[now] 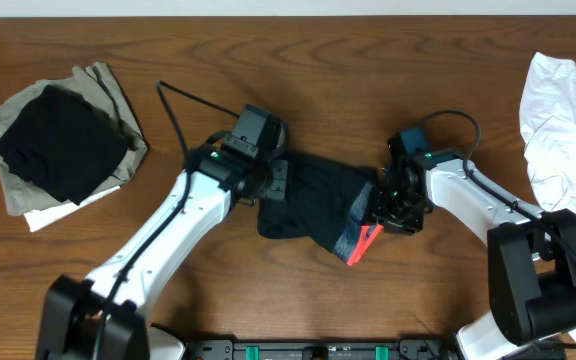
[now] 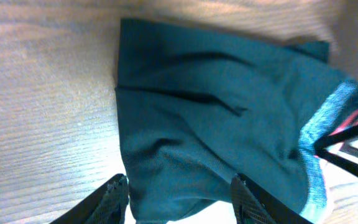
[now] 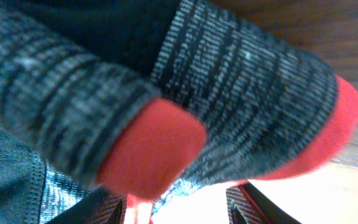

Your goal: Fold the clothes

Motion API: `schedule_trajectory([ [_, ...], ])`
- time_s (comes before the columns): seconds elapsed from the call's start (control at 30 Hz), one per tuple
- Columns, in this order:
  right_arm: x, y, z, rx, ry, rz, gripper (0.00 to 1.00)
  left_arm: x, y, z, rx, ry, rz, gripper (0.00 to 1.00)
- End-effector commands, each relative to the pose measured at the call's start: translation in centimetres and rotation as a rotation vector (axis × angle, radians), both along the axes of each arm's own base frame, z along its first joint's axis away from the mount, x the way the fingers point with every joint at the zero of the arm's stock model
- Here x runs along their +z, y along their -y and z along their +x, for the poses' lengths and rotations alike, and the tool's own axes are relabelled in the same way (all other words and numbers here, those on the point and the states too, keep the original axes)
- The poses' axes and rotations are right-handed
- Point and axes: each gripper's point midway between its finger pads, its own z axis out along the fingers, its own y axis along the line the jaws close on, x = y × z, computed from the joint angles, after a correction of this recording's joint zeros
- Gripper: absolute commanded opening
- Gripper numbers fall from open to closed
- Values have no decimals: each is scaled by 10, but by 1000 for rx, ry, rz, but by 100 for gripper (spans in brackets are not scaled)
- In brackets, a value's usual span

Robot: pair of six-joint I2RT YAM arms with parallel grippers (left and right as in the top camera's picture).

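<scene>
Dark briefs [image 1: 313, 205] lie centre frame, one arm at each end, probably to fold them. Left gripper [image 2: 179, 186] is part open over the cloth. Right gripper [image 3: 176, 202] is likewise parted, with the waistband [image 3: 247, 93] bunched against it.

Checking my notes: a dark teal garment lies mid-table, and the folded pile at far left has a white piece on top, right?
Not quite. The overhead view shows a black piece on top of the folded pile, not white. The dark teal garment does lie mid-table.
</scene>
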Motion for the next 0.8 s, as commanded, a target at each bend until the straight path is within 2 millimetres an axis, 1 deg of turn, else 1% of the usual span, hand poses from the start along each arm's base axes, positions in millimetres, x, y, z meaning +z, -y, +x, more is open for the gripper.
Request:
schedule_trajectory([
  [0.0,-2,-4,-1,-29,-11,36,51,-19,-5,-5,-13,-48,42,55],
  [0.1,-1,-7,0,-29,-8,53,52,-25,-6,-6,-13,-66,51,56],
  [0.2,-1,-6,3,-36,-1,55,52,-25,-6,-6,-13,-68,52,55],
  [0.4,4,-9,18,-66,39,124,51,-25,-6,-6,-13,-68,52,55],
  [0.47,4,-7,22,-75,54,131,47,-25,-6,-6,-13,-68,52,55],
  [0.53,5,-8,27,-73,72,135,41,-25,-6,-6,-13,-68,52,56],
  [0.63,7,-15,32,-45,104,166,34,-25,-6,-6,-13,-68,52,55],
  [0.77,8,-19,34,-28,122,178,34,-25,-6,-6,-13,-68,52,55],
])
